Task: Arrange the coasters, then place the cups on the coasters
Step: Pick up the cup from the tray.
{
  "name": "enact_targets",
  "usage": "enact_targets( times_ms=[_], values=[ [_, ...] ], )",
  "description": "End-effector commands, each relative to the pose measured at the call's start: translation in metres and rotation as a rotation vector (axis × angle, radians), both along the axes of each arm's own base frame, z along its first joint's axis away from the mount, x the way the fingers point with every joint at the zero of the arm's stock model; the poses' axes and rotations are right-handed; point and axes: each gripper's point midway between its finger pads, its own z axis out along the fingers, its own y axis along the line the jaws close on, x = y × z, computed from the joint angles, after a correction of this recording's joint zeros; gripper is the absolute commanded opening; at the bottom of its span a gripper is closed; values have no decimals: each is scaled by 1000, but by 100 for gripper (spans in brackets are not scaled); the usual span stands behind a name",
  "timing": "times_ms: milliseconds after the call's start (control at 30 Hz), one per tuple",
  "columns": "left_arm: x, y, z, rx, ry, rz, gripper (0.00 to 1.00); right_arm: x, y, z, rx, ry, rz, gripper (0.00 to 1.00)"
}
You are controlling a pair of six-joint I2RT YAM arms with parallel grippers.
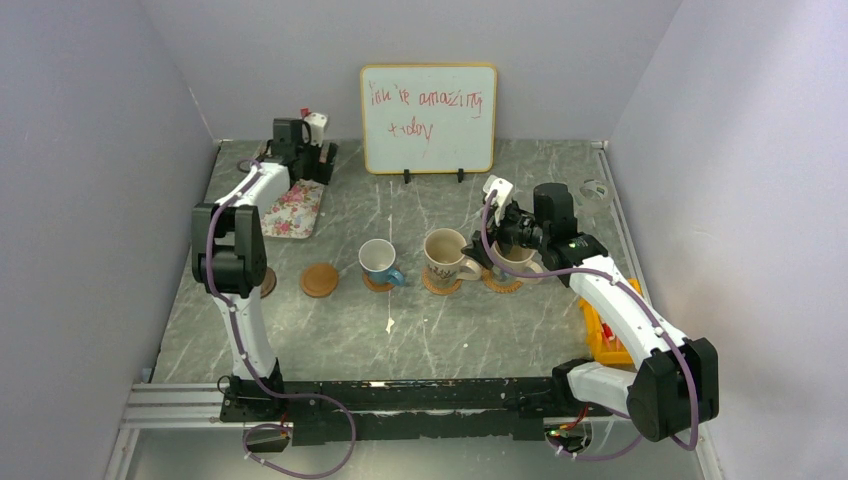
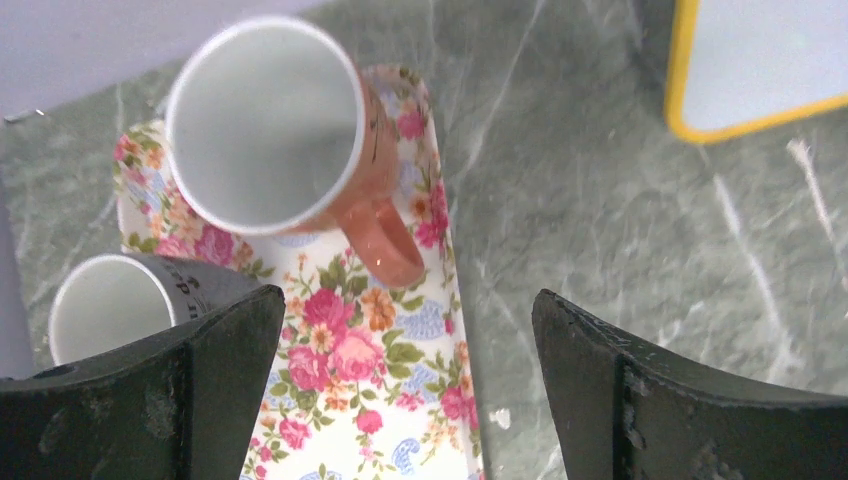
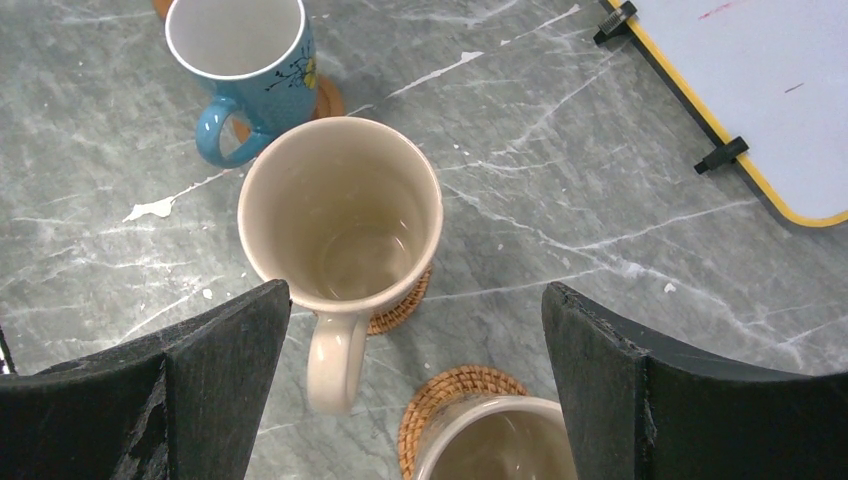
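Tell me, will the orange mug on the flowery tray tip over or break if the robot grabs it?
The orange mug looks like glazed ceramic, so it is probably stiff, a bit slippery, and breakable if dropped. It stands upright on the flowery tray, so it likely won't roll, though a hard sideways push might tip it.

Item 1: whiteboard [image 1: 428, 118], yellow-framed, upright at back of table. Handwritten red marker, two lines. Upper line: "You're amazing". Lower line, shorter and slightly indented: "today", strokes loose, reading fairly sure. Both wrist views catch only board corner, no words legible there.

Item 2: grey mug [image 2: 120, 305], left wrist view. Few dark letters on outer wall just under rim, partly hidden, blurred, not readable.

No other text, brand, number or sign legible.
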Motion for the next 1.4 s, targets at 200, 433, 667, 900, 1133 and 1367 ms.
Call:
enact_targets(
  times_ms=[200,433,667,900,1133,1367],
  values=[
    [37,22,34,75,-148,219,100,-1,1,14,36,-34,17,100],
    [40,19,23,70,-128,207,100,0,1,12,31,-31,19,100],
    [44,31,17,119,-134,258,100,0,1,10,30,-24,20,100],
    [48,40,12,153,-125,283,100,0,1,11,31,-25,23,100],
    [50,50,15,96,-121,295,79,-1,2,11,32,-23,27,100],
    [51,48,8,32,-94,247,76,-1,2,11,35,-20,30,100]
  ],
)
